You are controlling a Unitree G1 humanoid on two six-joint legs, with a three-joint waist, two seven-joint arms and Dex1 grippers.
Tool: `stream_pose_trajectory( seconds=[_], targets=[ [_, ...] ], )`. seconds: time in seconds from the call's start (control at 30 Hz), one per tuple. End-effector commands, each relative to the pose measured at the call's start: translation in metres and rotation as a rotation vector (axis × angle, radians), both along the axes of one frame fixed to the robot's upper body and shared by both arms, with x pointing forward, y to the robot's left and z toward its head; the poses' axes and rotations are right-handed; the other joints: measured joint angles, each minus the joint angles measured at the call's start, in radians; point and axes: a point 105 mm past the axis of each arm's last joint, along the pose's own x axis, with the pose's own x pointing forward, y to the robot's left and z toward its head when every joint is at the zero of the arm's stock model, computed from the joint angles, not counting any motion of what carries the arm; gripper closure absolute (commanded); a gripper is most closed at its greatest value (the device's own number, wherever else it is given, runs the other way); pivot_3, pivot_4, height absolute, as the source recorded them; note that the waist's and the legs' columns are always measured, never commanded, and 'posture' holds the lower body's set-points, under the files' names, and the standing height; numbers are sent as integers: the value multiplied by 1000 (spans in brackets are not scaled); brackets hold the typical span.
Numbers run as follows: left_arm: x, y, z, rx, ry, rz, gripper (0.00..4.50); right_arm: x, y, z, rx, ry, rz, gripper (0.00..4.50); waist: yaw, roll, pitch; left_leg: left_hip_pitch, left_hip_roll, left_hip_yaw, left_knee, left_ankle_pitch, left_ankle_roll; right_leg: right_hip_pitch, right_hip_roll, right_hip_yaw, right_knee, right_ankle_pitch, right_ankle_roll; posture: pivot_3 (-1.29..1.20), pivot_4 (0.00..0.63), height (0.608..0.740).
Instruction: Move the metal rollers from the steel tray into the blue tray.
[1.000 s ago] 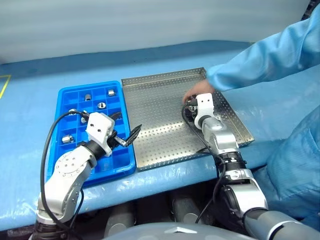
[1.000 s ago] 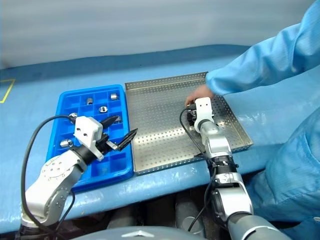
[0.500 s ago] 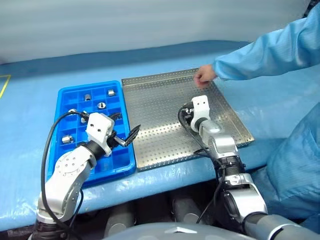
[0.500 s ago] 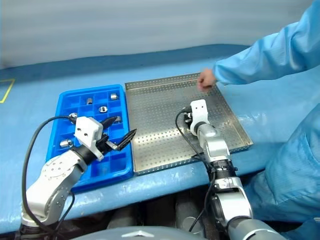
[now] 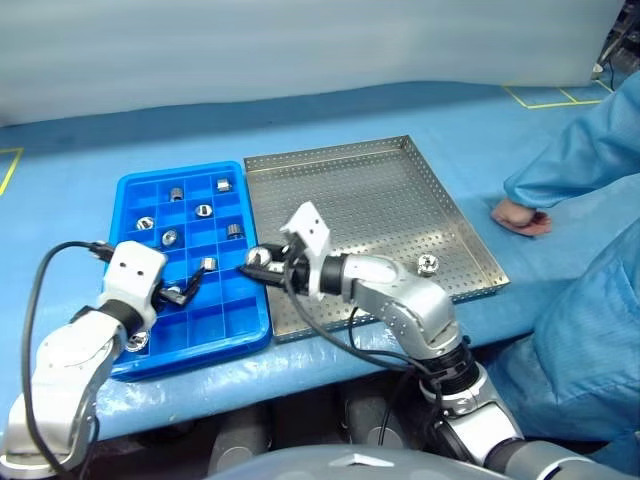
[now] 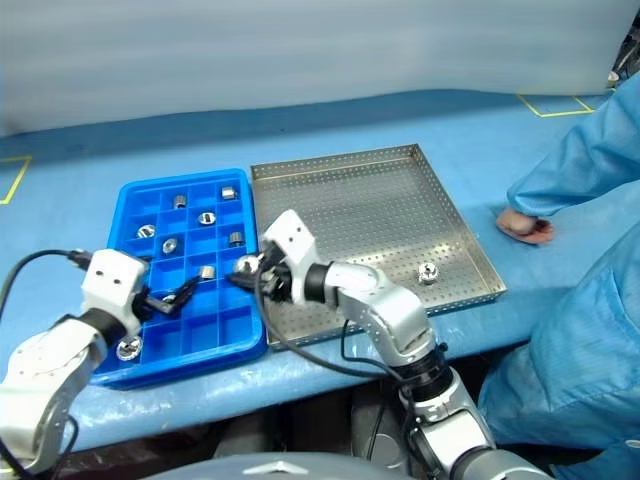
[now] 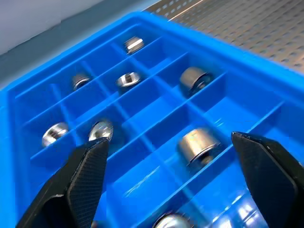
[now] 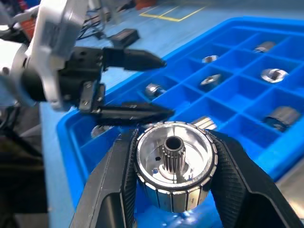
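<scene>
roller (image 8: 173, 164) clamped in right gripper (image 5: 252, 266) over blue tray (image 5: 128, 190) edge; left gripper (image 5: 188, 287) wide open.

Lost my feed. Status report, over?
Right gripper shut on a roller over the blue tray edge. Left gripper open, empty, over that tray. One roller left on the steel tray. Person's hand clear.
</scene>
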Motion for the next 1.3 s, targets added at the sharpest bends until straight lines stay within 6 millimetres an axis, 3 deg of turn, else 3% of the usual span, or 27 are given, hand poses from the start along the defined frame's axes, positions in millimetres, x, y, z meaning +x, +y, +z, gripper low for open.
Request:
stream_pose_trajectory(
  seconds=[0.03, 0.23, 0.37, 0.67, 0.83, 1.0, 1.03, 1.17, 1.3],
  targets=[
    [-4, 12, 14, 44, -42, 68, 0, -11, 16, -4, 0, 27, 67, 2741, 6, 0, 0, 0, 0, 0, 0, 0, 0, 0, 0, 0, 0, 0, 0, -48, 150, 740],
    [-7, -6, 9, -2, -33, 15, 0, -12, 41, -31, -38, 105, 98, 2741, 28, -2, -1, 0, 1, 0, 0, 0, -2, 0, 0, -2, 0, 1, -2, -17, 150, 740],
    [-6, -9, 7, -12, -32, 11, 0, -19, 51, -36, -53, 113, 130, 2741, 34, -4, -2, 0, 2, 1, 0, 0, -3, 0, 1, -2, 0, 1, -3, -13, 150, 740],
    [-5, -10, 4, -21, -27, 8, 0, -26, 57, -37, -73, 70, 167, 2741, 36, -4, -2, 2, 4, 0, -1, 0, -4, 0, 2, -5, 1, 0, -6, -16, 150, 740],
    [-3, -11, 3, -30, -25, 1, 0, -24, 56, -48, -134, 60, 159, 2741, 41, -4, -2, 1, 4, 0, -1, 0, -4, 0, 2, -5, 1, 0, -6, -16, 150, 740],
    [-1, -12, 3, -33, -29, -2, 0, -21, 54, -42, -103, 31, 149, 1160, 45, -4, -2, 2, 4, 0, -1, 0, -4, 0, 2, -5, 1, 0, -6, -24, 150, 740],
    [-1, -12, 3, -33, -29, -3, 0, -19, 54, -37, -83, 5, 143, 876, 45, -4, -2, 1, 4, 0, -1, 0, -4, 0, 2, -5, 1, 0, -6, -28, 150, 740],
    [3, -19, 2, -51, -32, -29, 0, -3, 30, -14, -38, -61, 60, 876, 48, -4, -2, 1, 4, 0, -1, 0, -5, 0, 2, -5, 1, 0, -6, -38, 150, 740],
    [7, -27, 2, -70, -39, -64, 0, 10, -4, -10, -90, -111, -38, 876, 47, -5, -3, 1, 3, 0, 0, 0, -5, 0, 1, -5, 0, 0, -5, -63, 150, 740]
  ],
)
